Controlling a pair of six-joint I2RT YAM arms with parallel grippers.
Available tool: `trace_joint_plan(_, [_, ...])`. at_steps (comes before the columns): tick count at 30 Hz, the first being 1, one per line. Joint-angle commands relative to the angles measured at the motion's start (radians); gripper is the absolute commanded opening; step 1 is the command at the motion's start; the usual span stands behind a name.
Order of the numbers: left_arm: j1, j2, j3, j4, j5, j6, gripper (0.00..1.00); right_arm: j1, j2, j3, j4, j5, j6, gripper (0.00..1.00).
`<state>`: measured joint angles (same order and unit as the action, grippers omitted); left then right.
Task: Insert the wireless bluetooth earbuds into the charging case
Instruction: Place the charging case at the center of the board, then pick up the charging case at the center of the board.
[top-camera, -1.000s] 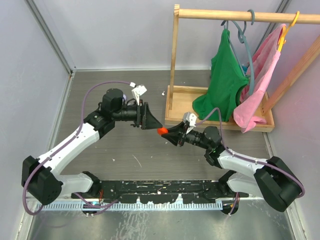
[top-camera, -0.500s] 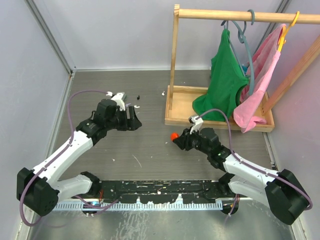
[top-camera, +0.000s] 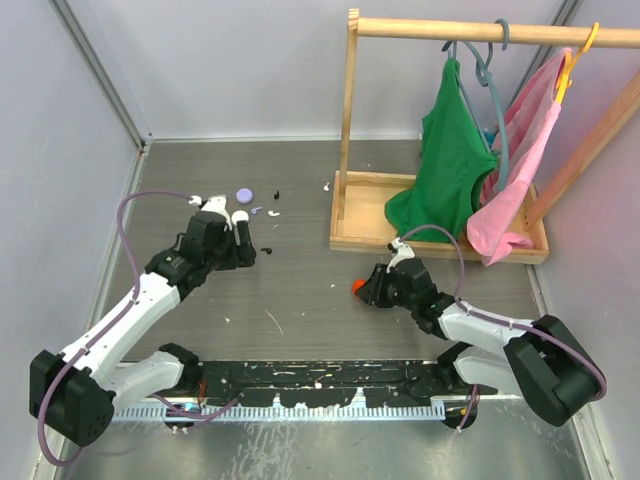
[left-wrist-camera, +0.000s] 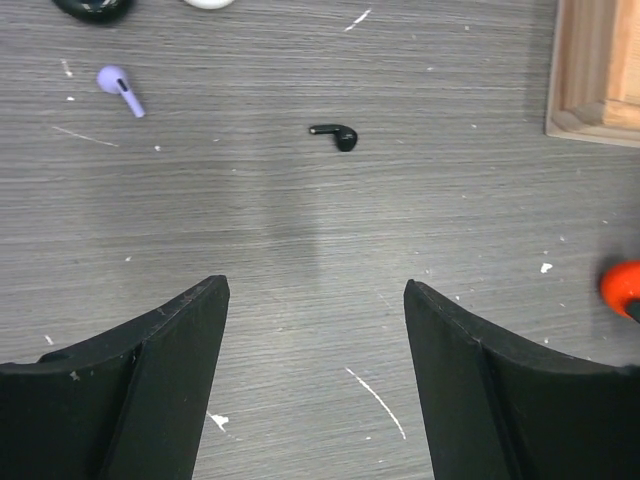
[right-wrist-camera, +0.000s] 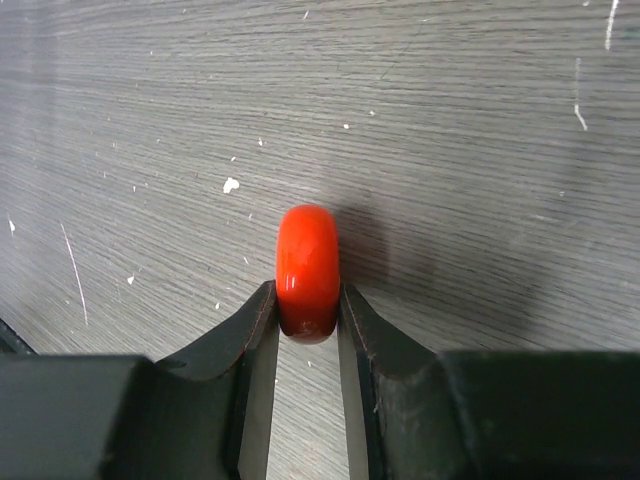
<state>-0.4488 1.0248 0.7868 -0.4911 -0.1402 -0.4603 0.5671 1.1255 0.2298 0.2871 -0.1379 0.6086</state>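
Our left pincer (left-wrist-camera: 315, 295) is standing open low over the table (left-wrist-camera: 300, 230), its two dark fingers spread wide with nothing between them. Ahead of it we are counting two of the wireless bluetooth earbuds lying on the grey surface. One black earbud (left-wrist-camera: 338, 134) is lying straight ahead of the gap and a touch to the right. One lilac earbud (left-wrist-camera: 122, 88) is lying farther ahead and off to the left, well apart from the black one. Beyond them, at the far edge of the wrist view, two cropped things are showing, one black shape (left-wrist-camera: 95, 8) and one white shape (left-wrist-camera: 208, 3), both too cut off for us to name.

Our right pincer (right-wrist-camera: 307, 295) is gripping one red charging case (right-wrist-camera: 308, 262), a round flat puck, pinching it edge-on between both fingers. That case is sitting well to the right of the left pincer.

From above we are also seeing one lilac disc (top-camera: 243, 195) beyond the left pincer. Beyond the right pincer, one wooden rack (top-camera: 345, 120) is carrying two garments, one green garment (top-camera: 450, 170) and one pink garment (top-camera: 525, 150)
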Motion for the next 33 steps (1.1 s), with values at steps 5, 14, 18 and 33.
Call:
trace_joint_plan(5, [0.02, 0.037, 0.008, 0.046, -0.111, -0.008, 0.73, -0.022, -0.06, -0.02, -0.125, 0.108, 0.041, 0.43])
trace_joint_plan(14, [0.066, 0.19, 0.099, 0.087, -0.16, -0.006, 0.73, -0.022, -0.23, 0.029, -0.309, 0.177, -0.026, 0.7])
trace_joint_plan(18, [0.104, 0.308, 0.167, 0.099, -0.163, 0.004, 0.72, -0.023, -0.314, 0.059, -0.336, 0.192, -0.094, 0.77])
trace_joint_plan(33, [0.262, 0.738, 0.507, 0.054, -0.094, 0.053, 0.68, -0.022, -0.471, 0.031, -0.17, 0.187, -0.29, 0.86])
